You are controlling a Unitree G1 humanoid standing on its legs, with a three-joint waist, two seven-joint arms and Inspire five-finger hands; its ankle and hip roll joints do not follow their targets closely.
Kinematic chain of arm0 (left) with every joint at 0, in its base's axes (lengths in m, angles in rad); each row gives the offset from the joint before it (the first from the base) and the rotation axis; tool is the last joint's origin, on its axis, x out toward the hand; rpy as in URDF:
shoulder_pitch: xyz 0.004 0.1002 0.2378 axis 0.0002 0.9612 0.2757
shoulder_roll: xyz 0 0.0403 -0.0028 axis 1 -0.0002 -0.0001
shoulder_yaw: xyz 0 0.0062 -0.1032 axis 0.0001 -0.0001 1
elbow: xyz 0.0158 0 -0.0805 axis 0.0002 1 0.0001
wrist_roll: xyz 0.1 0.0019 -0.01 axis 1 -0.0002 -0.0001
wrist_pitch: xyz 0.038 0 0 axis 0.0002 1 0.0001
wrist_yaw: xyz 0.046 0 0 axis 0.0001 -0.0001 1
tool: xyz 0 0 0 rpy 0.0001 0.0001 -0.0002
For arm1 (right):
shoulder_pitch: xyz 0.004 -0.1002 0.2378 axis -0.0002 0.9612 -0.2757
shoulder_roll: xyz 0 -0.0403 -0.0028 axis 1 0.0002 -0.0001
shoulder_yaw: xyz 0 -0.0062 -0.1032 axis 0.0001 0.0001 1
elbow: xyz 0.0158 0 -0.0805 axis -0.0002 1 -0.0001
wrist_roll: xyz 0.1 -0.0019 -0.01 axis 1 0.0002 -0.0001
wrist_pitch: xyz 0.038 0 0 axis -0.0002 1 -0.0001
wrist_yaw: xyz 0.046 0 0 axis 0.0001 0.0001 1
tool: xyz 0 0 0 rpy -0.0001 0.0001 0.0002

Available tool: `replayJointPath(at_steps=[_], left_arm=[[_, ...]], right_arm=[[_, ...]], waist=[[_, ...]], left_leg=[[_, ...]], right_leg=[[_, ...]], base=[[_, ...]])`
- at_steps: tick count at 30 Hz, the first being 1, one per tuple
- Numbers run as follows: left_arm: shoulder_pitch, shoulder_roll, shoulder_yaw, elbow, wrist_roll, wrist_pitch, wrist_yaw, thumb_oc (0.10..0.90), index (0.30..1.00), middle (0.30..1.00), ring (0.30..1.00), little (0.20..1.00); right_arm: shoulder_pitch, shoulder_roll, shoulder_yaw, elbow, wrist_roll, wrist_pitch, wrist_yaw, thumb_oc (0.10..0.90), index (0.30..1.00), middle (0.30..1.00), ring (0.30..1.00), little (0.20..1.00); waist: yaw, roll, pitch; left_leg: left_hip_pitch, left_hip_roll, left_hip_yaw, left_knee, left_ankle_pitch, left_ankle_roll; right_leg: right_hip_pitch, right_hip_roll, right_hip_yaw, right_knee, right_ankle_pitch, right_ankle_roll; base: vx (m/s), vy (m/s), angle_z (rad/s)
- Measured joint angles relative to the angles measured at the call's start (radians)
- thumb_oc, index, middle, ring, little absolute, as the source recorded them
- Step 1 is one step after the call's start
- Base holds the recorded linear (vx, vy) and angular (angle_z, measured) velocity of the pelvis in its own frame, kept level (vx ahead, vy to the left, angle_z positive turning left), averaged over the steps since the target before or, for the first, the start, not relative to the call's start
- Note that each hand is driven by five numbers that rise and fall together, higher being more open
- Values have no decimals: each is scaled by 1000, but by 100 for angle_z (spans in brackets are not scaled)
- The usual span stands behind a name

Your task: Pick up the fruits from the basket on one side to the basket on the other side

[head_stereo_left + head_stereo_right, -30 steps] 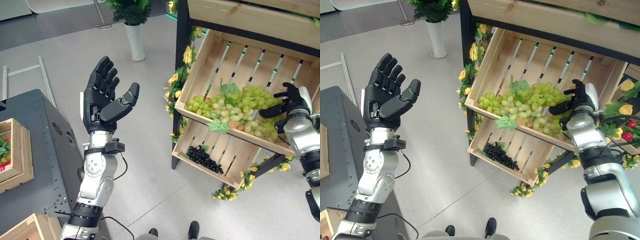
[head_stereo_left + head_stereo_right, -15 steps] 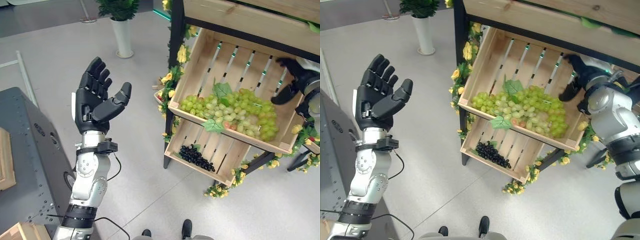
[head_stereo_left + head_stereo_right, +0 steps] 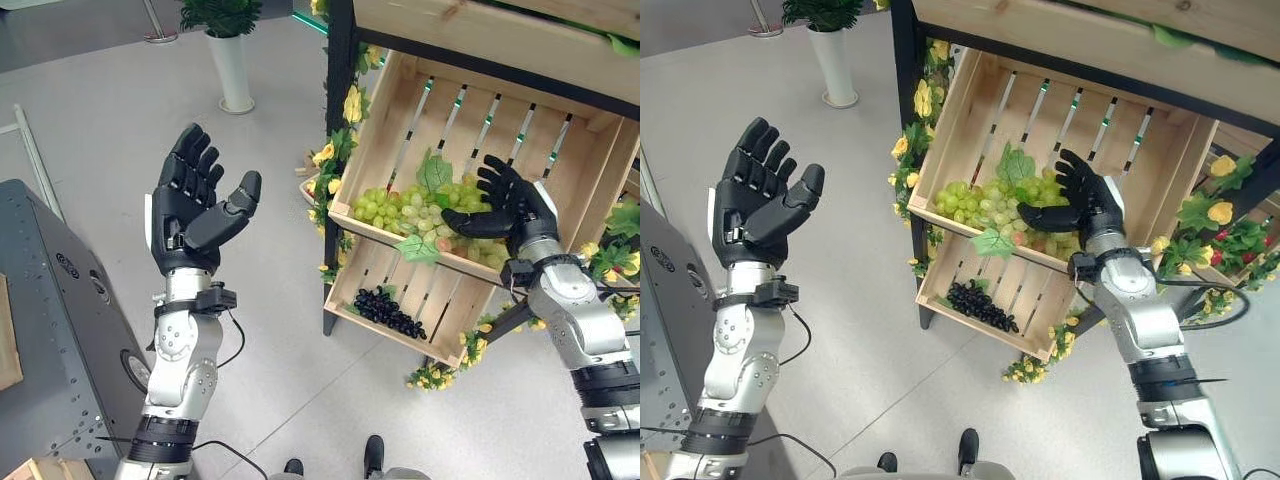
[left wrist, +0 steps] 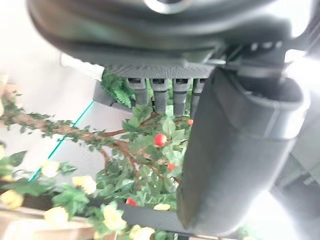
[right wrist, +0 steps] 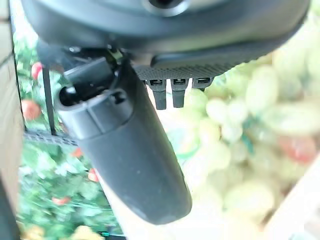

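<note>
A wooden display stand holds two slanted crates. The upper crate carries a heap of green grapes with leaves, lying along its lower front edge. The lower crate holds a bunch of black grapes near its left end.

The robot's right hand hovers at the right end of the green grapes, fingers spread and thumb pointing left across the fruit, holding nothing. Whether it touches the grapes cannot be told. Its wrist view shows pale green grapes just past the straight fingers.

The left hand is raised well apart from the stand, over the bare floor, palm facing inward, fingers relaxed and empty.

The heap's long axis runs left to right along the crate's front lip, and it stretches leftward from the right hand. The right hand is much the nearer, so the pick is likely its job, probably by lowering and curling round the nearest cluster.

A white vase with a green plant stands on the floor beyond.
</note>
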Motion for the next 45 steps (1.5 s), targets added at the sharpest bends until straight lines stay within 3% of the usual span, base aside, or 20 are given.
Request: replayJointPath(at_steps=[8,10,14,16,19,24,28,31,33,36,37,38,40,45], left_arm=[[22,-8,0,0,0,-15,-1,800,900,900,900,900],[26,-27,0,0,8,-21,-1,800,900,900,900,900],[49,-40,0,-1,30,-23,2,800,900,900,900,900],[59,-39,3,-1,30,-23,9,800,900,900,900,900],[85,-38,4,-1,30,-25,12,800,900,900,900,900],[120,-38,7,-1,31,-25,6,800,900,900,900,900],[123,-39,3,-1,31,-25,-10,800,900,900,900,900],[122,-40,2,-1,31,-26,-14,800,900,900,900,900],[120,-40,-4,-1,31,-27,-20,800,900,900,900,900],[95,-39,-52,26,37,-38,-41,800,900,900,900,900],[89,-35,-61,26,37,-38,-42,800,900,900,900,900],[88,-33,-74,25,37,-41,-41,800,900,900,900,900],[93,-33,-75,26,37,-42,-38,800,900,900,900,900],[117,-34,-75,27,36,-82,-31,800,900,900,900,900]], right_arm=[[35,91,-21,-22,182,-136,91,800,900,900,900,900],[52,149,-12,-55,158,-190,103,800,900,900,900,900],[89,155,25,-137,6,-266,128,800,900,900,900,900],[102,146,25,-154,-85,-290,147,800,900,900,900,900],[114,106,22,-160,-101,-299,166,800,900,900,900,900],[126,101,18,-171,-19,-332,205,800,900,900,900,900],[176,129,23,-229,98,-374,300,800,900,900,900,900],[205,196,48,-235,178,-370,392,800,900,900,900,900],[210,198,82,-234,209,-345,422,800,900,900,900,900],[284,243,106,-230,272,-332,438,800,900,900,900,900],[297,245,114,-230,286,-326,440,800,900,900,900,900],[303,243,129,-215,302,-322,469,800,900,900,900,900],[306,243,146,-199,308,-298,542,800,900,900,900,900],[301,217,203,-199,380,-181,747,800,900,900,900,900]], waist=[[8,29,1],[13,42,0],[34,59,1],[38,57,0],[38,56,0],[35,51,0],[34,46,-1],[26,37,-5],[17,37,-5],[-12,40,-5],[-25,34,-6],[-31,44,-3],[-18,60,3],[22,87,12]], left_leg=[[-6,-8,-9,-6,8,4],[-9,-15,-18,-6,11,8],[-13,-29,-33,-6,18,18],[-16,-35,-35,-7,22,23],[-18,-50,-36,-6,24,33],[-30,-61,-49,-3,24,42],[-53,-54,-97,0,31,34],[-76,-45,-147,-2,42,20],[-89,-39,-188,-3,54,10],[-119,-26,-289,-1,78,-18],[-129,-23,-289,-4,88,-25],[-152,-1,-285,-2,105,-40],[-179,27,-285,3,119,-56],[-210,58,-286,24,128,-53]], right_leg=[[1,-10,-9,0,3,5],[1,-18,-20,0,3,9],[0,-33,-26,0,5,17],[0,-40,-29,1,6,21],[-3,-56,-28,6,7,34],[-4,-66,-29,6,7,42],[-2,-63,-17,6,-4,50],[0,-56,34,2,-18,61],[6,-52,73,2,-29,66],[41,-30,136,11,-75,61],[46,-27,162,8,-100,75],[49,-4,173,9,-108,62],[55,31,164,5,-114,47],[70,75,132,6,-126,20]], base=[[9,150,4],[5,163,18],[-8,130,12],[-10,84,9],[-11,69,2],[2,-30,6],[7,-141,36],[1,-238,52],[-22,-292,69],[-69,-375,124],[-105,-377,143],[-152,-514,124],[-135,-476,88],[-124,-335,49]])
